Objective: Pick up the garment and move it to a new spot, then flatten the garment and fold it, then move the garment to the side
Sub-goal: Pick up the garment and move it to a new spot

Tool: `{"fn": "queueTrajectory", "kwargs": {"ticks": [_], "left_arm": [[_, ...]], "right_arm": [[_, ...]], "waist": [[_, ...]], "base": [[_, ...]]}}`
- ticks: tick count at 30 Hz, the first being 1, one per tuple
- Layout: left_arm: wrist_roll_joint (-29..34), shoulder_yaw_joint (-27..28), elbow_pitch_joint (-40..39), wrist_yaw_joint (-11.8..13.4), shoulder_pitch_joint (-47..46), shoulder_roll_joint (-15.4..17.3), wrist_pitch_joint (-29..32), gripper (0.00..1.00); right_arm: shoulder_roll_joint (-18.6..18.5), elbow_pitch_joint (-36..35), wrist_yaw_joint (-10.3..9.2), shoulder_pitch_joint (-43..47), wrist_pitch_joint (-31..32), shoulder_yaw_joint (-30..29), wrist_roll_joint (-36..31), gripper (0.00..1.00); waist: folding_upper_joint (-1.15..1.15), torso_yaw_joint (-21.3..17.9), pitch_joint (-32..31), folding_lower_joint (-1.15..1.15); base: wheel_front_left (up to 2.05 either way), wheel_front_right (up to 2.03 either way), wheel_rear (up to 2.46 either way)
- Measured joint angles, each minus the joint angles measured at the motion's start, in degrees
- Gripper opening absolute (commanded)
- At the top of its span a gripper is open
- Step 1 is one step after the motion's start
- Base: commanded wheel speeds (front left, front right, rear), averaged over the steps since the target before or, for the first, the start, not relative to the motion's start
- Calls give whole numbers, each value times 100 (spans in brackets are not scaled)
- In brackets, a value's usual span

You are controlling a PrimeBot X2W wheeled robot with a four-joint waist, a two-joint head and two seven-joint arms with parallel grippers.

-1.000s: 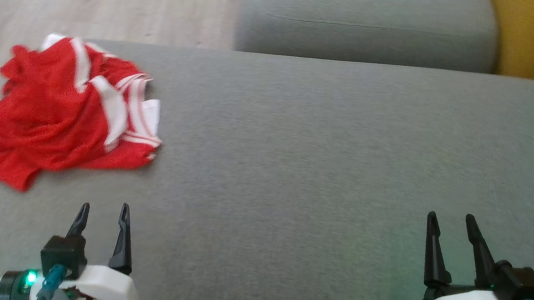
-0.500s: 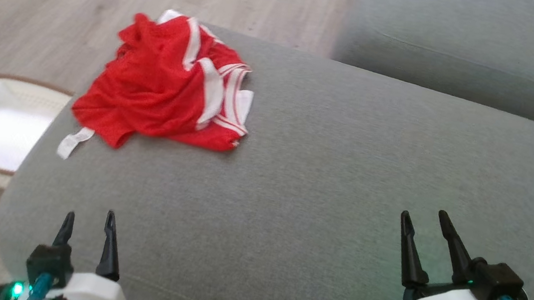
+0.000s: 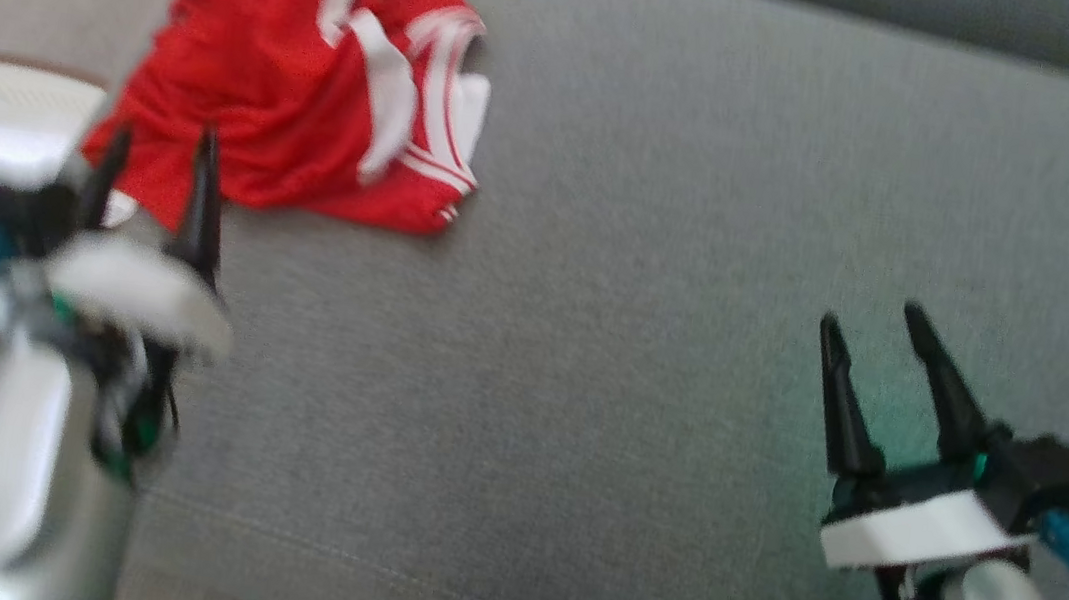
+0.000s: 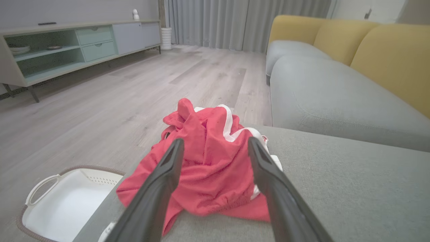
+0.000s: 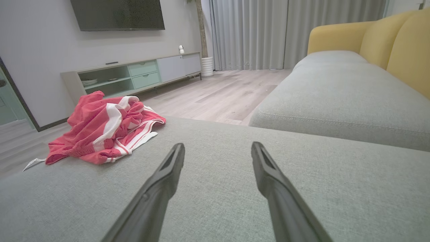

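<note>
Red with white bands, the garment [image 3: 298, 82] lay crumpled in a loose heap at the far left corner of the grey seat cushion [image 3: 651, 253], close to the edge. A white strip [image 5: 33, 163] trailed from its near side. Beside that corner, down on the pale wood floor [image 4: 134, 94], stood a white basket [image 4: 67, 205] with a brown rim. The left gripper [image 3: 164, 137] was held at the garment's near edge with its two dark fingers spread apart and nothing between them. In the left wrist view the red cloth showed in the gap between the fingers and beyond them. The head view was blurred there, so I could not tell whether the tips touched the fabric. The right gripper [image 3: 873, 316] hung over bare cushion, well apart from the garment, with its fingers likewise parted and holding nothing. Past the cushion ran a second grey seat [image 5: 336, 94] with yellow backrests [image 5: 396, 43]. Across the room, a low cabinet [image 5: 134, 74] stood under a dark screen [image 5: 117, 13], with grey curtains [image 5: 268, 33] alongside.
</note>
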Motion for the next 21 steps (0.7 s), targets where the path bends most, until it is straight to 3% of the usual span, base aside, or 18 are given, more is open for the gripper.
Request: {"fn": "queueTrajectory", "kwargs": {"ticks": [5, 9, 18, 19, 20, 21], "left_arm": [[-55, -57, 521, -224, -1177, 227, 598, 100], [-52, -29, 1374, -210, -2232, 323, 911, 100], [77, 114, 3655, 246, -3064, 534, 1263, 100], [78, 112, 3819, 272, -3093, 537, 1269, 41], [87, 104, 3950, 290, -3131, 541, 1268, 0], [107, 91, 4060, 290, -3176, 548, 1265, 0]], "right_arm": [[-216, -277, 0, -236, 94, 96, 1, 100], [-417, -587, 0, -392, 234, 169, 8, 100], [-601, -1050, 0, -443, 411, 141, 20, 100], [-601, -1076, 0, -432, 413, 114, 36, 100], [-600, -1098, 0, -411, 415, 80, 62, 100], [-600, -1110, 0, -369, 415, 40, 68, 100]], "waist": [[0, -140, 534, 0], [0, -313, 1040, 0], [0, -927, 1583, 0], [0, -983, 1592, 0], [0, -1029, 1588, 0], [0, -1059, 1565, 0]], "base": [[0, 0, 0], [0, 0, 0], [0, 0, 0], [0, 0, 0], [0, 0, 0], [0, 0, 0]]}}
